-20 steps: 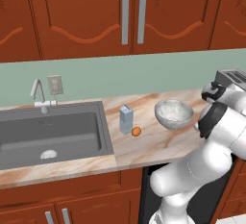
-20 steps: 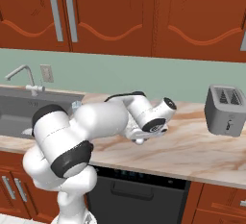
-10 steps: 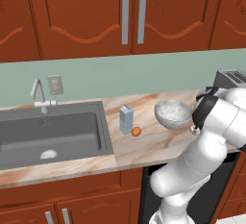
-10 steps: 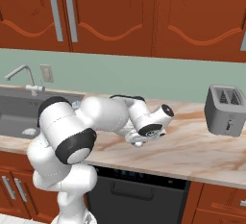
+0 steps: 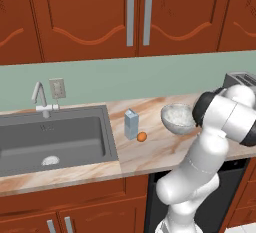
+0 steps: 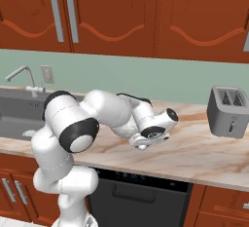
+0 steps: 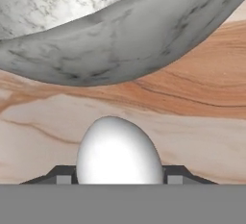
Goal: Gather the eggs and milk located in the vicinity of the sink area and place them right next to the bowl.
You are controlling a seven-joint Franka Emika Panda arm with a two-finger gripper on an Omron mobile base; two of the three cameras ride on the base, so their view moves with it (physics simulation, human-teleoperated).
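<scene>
The white egg [image 7: 119, 151] is smooth, plain and oval, its blunt end up in the hand view. It sits between the two dark fingertips [image 7: 62, 176] of the gripper [image 7: 119, 177], which pinches it from both sides. Just beyond it in that view curves the grey marbled outer wall of the bowl [image 7: 129, 35], above the veined pink-and-tan counter [image 7: 192, 122]. Whether the egg touches the counter cannot be told.

In the left base view the bowl [image 5: 176, 117] is round, white-grey outside with a pale speckled inside, and stands on the counter [image 5: 150, 147] with the arm's elbow close at its right side. The second egg, the orange-brown egg [image 5: 142, 136], lies on the counter just beside the foot of the milk carton [image 5: 131, 124], to its right. The carton is pale blue-grey, upright, with a gabled top, and stands between the sink [image 5: 55, 139] and the bowl.

The count is two eggs, one carton, one bowl. The sink is one dark grey basin with a round drain and one curved chrome faucet [image 5: 39, 97] behind it. One grey two-slot toaster [image 6: 227, 111] stands on the counter well to the right in the right base view.
</scene>
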